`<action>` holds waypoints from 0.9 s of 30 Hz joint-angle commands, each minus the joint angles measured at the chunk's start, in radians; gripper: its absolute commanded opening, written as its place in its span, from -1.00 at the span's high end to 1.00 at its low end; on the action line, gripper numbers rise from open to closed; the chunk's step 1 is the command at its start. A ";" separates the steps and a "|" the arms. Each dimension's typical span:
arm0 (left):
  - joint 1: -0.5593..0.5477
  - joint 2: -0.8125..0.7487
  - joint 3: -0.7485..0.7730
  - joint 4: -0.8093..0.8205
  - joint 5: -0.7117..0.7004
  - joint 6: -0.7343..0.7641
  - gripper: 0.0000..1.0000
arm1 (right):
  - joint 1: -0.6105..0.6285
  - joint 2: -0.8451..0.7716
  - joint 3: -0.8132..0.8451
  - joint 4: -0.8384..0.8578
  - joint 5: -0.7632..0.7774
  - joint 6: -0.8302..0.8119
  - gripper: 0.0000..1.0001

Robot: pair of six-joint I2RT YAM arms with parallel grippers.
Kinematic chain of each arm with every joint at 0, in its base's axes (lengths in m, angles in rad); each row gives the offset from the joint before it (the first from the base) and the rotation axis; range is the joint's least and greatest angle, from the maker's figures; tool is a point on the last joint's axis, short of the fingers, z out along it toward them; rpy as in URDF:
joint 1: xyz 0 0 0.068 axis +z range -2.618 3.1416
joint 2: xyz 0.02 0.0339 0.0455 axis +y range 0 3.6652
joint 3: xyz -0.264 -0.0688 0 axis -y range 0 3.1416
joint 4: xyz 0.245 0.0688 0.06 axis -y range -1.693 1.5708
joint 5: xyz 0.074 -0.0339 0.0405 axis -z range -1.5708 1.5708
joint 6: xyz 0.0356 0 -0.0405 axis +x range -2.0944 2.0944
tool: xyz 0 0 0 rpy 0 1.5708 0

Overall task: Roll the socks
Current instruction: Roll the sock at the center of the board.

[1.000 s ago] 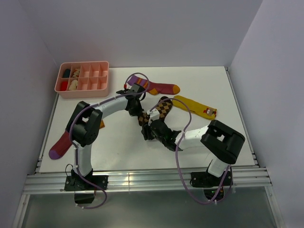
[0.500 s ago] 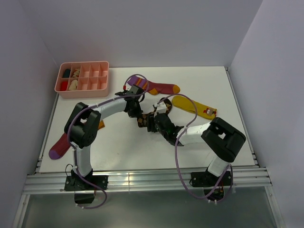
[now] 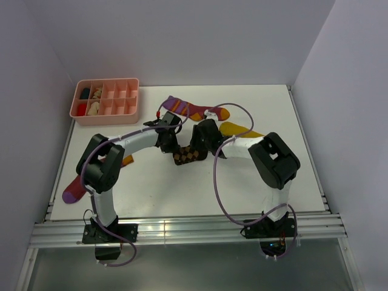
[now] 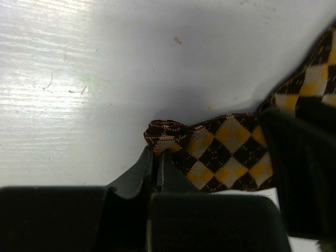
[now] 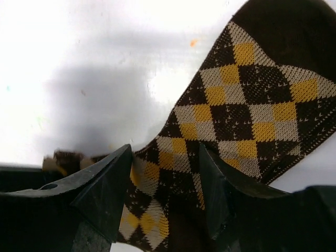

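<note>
The diamond-check sock (image 3: 189,157) lies near the middle of the worktop (image 3: 157,188), with both arms meeting over it. The left claw (image 3: 171,147) comes in from 9 o'clock and is clenched on the sock's bunched end. In the left wrist view its two fingers are pressed together on the crumpled edge of the fabric, and the rest of the sock runs off toward 3 o'clock. The right claw (image 3: 195,145) sits at the sock's 1 o'clock side and is released. In the right wrist view its fingers (image 5: 105,184) stand apart over the checked fabric, which lies flat between them without being pinched.

A maroon sock (image 3: 188,109) with a purple cuff and orange toe lies at 12 o'clock from the checked one, just beyond the two claws. The mustard sock (image 3: 237,129) lies at 2 o'clock, partly hidden under the right arm. A second maroon sock (image 3: 76,188) lies at 8 o'clock near the worktop's left edge, partly under the left arm. A pink tray (image 3: 130,115) with compartments sits in the far corner at 10 o'clock, with small items in its left-hand cells.
</note>
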 commanded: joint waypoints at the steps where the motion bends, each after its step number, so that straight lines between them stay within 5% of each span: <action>1: -0.007 -0.047 -0.042 -0.040 0.005 0.079 0.99 | -0.057 0.059 0.076 -0.160 -0.073 0.041 -0.24; 8: -0.007 -0.088 -0.080 -0.014 0.016 0.118 0.99 | -0.118 0.148 0.246 -0.327 -0.171 0.038 -0.25; 16: -0.013 -0.032 -0.064 -0.021 0.031 0.116 0.99 | -0.129 0.172 0.297 -0.328 -0.185 -0.045 -0.26; 27: -0.016 0.039 0.015 -0.123 -0.001 0.037 0.99 | -0.014 -0.214 -0.149 0.154 -0.059 -0.230 -0.23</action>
